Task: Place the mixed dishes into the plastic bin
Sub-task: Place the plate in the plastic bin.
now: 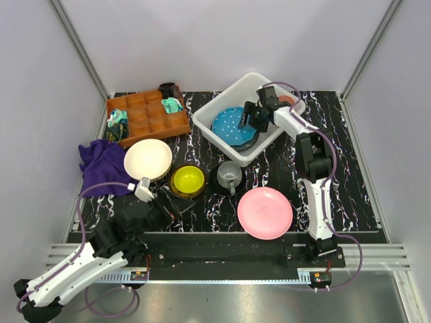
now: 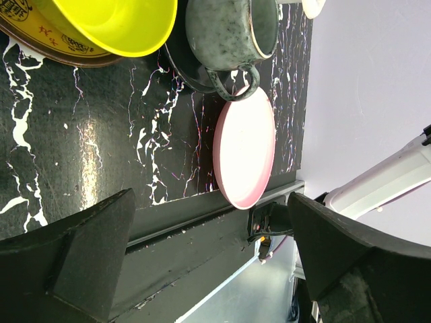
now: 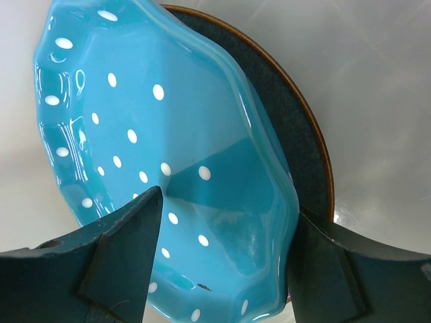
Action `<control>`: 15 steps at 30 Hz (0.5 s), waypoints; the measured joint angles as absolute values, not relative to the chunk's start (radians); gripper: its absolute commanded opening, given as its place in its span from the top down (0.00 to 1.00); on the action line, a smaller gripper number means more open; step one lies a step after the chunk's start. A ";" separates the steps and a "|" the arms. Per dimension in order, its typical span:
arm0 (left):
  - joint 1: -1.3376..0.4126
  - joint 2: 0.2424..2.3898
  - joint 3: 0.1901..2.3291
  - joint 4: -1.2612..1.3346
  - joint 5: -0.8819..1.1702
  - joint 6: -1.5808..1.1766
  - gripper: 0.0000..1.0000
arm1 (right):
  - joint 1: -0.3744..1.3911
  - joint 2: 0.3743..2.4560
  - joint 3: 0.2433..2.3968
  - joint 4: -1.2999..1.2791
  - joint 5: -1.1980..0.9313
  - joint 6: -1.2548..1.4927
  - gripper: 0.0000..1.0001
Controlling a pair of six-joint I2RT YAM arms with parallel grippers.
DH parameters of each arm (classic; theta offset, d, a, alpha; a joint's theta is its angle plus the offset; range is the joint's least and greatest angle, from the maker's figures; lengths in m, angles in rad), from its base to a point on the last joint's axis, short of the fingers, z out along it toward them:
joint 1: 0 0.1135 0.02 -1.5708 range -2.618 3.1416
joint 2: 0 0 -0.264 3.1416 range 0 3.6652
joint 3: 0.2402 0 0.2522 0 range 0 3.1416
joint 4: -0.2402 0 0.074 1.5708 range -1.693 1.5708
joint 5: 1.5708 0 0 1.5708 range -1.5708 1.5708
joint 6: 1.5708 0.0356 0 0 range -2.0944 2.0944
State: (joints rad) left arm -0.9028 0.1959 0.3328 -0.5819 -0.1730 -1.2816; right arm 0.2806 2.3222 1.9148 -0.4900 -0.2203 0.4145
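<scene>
Surface: black marbled table (image 1: 350, 175), pale walls around it.
Right side: your right gripper (image 3: 229, 205) has its jaws apart, gripping nothing, over the blue white-dotted plate (image 3: 155, 128).
Plate: it lies on the grey-blue plate (image 3: 304, 158) inside the plastic bin (image 1: 203, 116).
Left side: your left gripper (image 2: 210, 202) is spread wide and empty, near the small yellow bowl (image 1: 187, 180).
Outside the bin: cream bowl (image 1: 148, 159), grey mug (image 1: 229, 173), pink plate (image 1: 264, 212).

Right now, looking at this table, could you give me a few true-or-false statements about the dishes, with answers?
The blue white-dotted plate lies inside the plastic bin. True.
The pink plate is in the bin too. False: it sits on the table.
The grey mug stands beside the yellow bowl. True.
The left gripper holds the cream bowl. False: it is open and empty; the bowl rests on the table.
</scene>
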 measured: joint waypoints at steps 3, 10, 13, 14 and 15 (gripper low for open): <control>-0.903 0.196 0.333 -0.582 -0.173 -1.282 0.01 | 0.282 2.322 1.915 -0.490 -0.217 0.415 0.24; -0.903 0.189 0.332 -0.582 -0.173 -1.282 0.01 | 0.284 2.319 1.910 -0.480 -0.196 0.416 0.23; -0.903 0.181 0.332 -0.582 -0.173 -1.282 0.01 | 0.284 2.315 1.904 -0.475 -0.192 0.416 0.23; -0.903 0.179 0.332 -0.582 -0.173 -1.282 0.01 | 0.284 2.314 1.902 -0.474 -0.191 0.416 0.23; -0.903 0.178 0.332 -0.582 -0.173 -1.282 0.01 | 0.284 2.312 1.899 -0.473 -0.190 0.416 0.23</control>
